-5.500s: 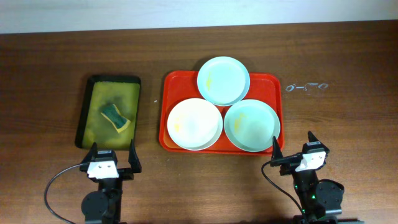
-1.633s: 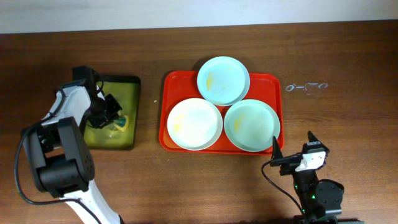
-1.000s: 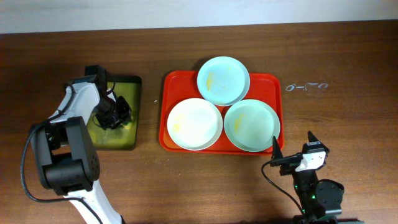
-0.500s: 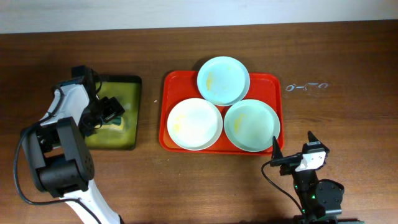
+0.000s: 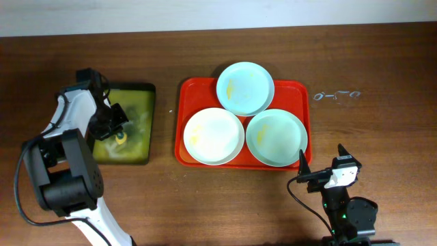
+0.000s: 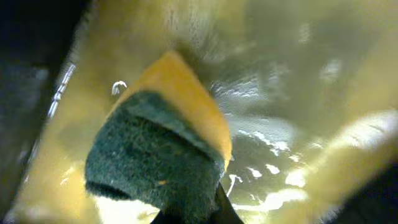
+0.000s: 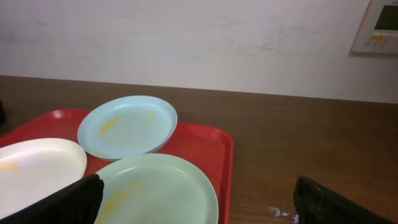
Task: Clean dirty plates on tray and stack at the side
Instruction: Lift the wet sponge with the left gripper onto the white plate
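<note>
Three plates lie on the red tray [image 5: 188,92]: a white one [image 5: 214,137] at front left, a pale blue one [image 5: 245,89] at the back and a pale green one [image 5: 276,139] at front right, each with yellowish smears. My left gripper [image 5: 117,135] reaches into the black tray and is shut on a green and yellow sponge [image 6: 155,162], its fingertips [image 6: 221,208] pinching the sponge's lower edge. My right gripper [image 5: 321,171] stands open near the table's front edge, just in front of the green plate [image 7: 155,190].
The black tray [image 5: 147,123] holds yellow-green liquid and lies left of the red tray. Small white marks [image 5: 336,96] show on the wood right of the red tray. A pale wall runs along the table's far edge.
My left gripper shut on the sponge in the black tray, after reaching down into it. The right arm and the plates have not moved.
</note>
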